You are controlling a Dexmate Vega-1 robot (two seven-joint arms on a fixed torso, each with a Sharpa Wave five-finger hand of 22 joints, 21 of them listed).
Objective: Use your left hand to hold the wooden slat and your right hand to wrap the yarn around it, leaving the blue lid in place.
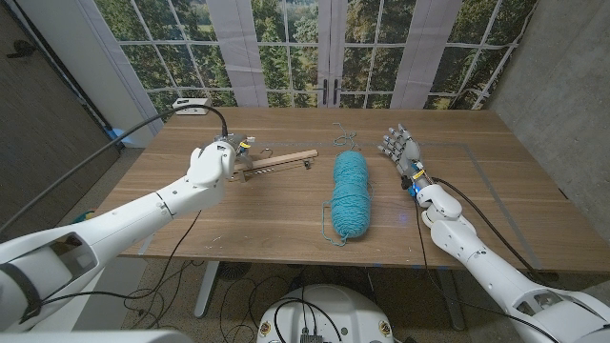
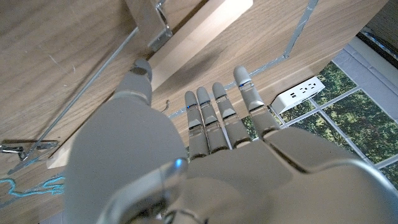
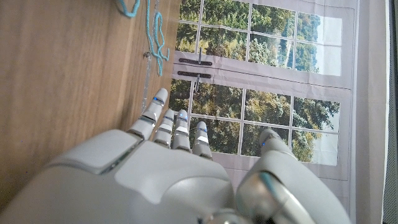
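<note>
While hovering over near end of wooden slat (image 1: 278, 158), left hand (image 1: 212, 164) holds nothing, fingers (image 2: 214, 118) straight and slightly apart, thumb tip beside slat edge per left wrist view. Slat lying flat on desk (image 1: 286, 214), left of centre, metal bracket (image 2: 155, 25) on it. Teal yarn (image 1: 350, 193) skein at desk centre, loose strand trailing toward window. Right hand (image 1: 401, 150) just right of skein, apart from it, fingers (image 3: 163, 121) spread, gripping nothing. Blue lid not discernible.
</note>
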